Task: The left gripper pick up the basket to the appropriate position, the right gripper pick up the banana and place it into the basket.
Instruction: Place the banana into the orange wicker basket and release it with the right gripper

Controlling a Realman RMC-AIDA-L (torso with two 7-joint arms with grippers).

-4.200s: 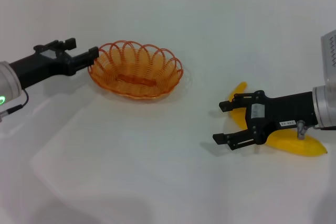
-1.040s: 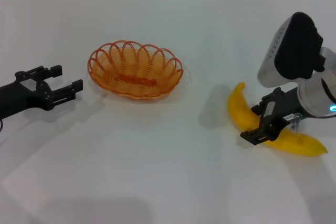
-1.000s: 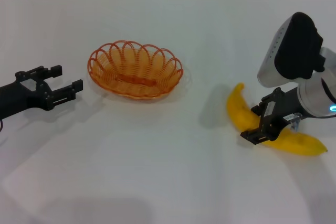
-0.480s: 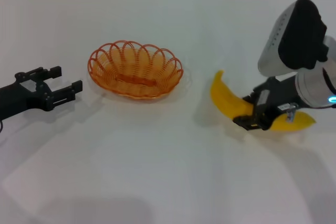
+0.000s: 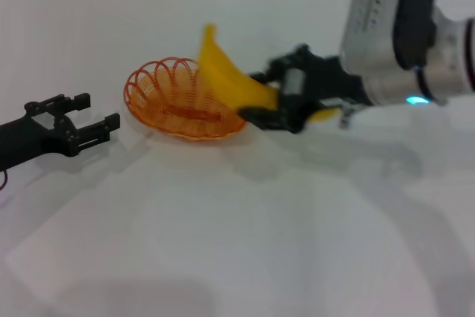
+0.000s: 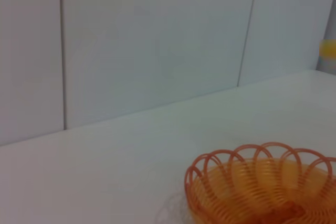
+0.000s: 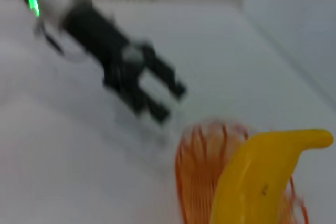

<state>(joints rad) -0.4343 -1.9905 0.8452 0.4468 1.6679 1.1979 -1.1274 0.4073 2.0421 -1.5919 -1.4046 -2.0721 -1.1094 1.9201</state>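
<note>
Right gripper (image 5: 274,102) fingers clamped on banana (image 5: 226,79), long axis tilted up over basket (image 5: 159,102) directly below; left gripper (image 5: 85,120) spread, empty.

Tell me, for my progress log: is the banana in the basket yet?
Not yet. The right end effector holds the banana tilted above the basket, tip raised.

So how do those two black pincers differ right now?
The right pincer is shut on the banana and holds it in the air over the basket; the left pincer is open and holds nothing. The right one reaches out over the basket's rim, while the left one sits low beside the basket, apart from it. Both are black with two fingers.
</note>
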